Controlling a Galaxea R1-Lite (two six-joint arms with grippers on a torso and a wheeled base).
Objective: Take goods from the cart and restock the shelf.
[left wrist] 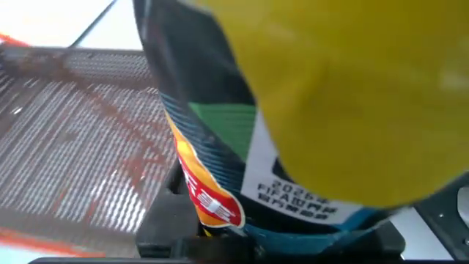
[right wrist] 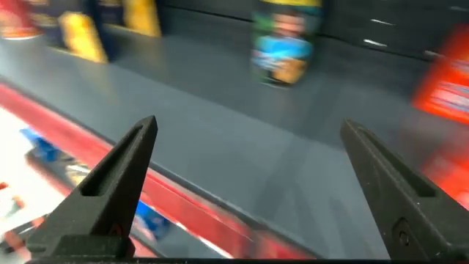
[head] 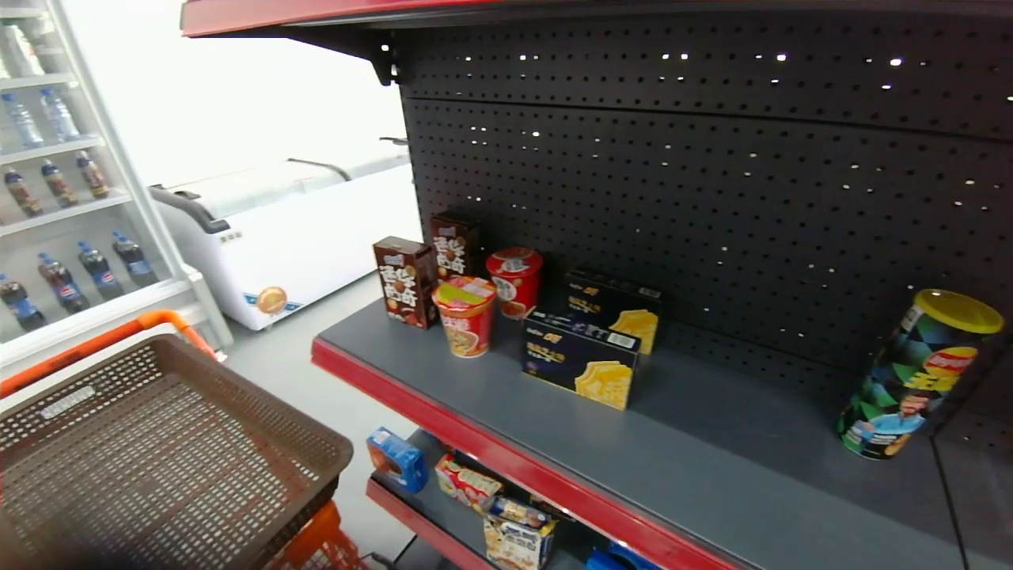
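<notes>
Your left hand (left wrist: 272, 239) seems clenched on a can (left wrist: 308, 110) above the basket (left wrist: 66, 147); your right hand (right wrist: 249, 183) hangs released before the shelf (right wrist: 220, 128).

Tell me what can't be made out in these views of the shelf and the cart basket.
- Left wrist view: the yellow-lidded can sits close to the lens, hiding much of the cart basket; its label is blurred.
- Right wrist view: a red item at the edge is blurred and cut off; unidentifiable.
- Head view: lower-shelf goods are partly hidden under the red shelf lip; the cart basket is cut by the frame edge.
</notes>
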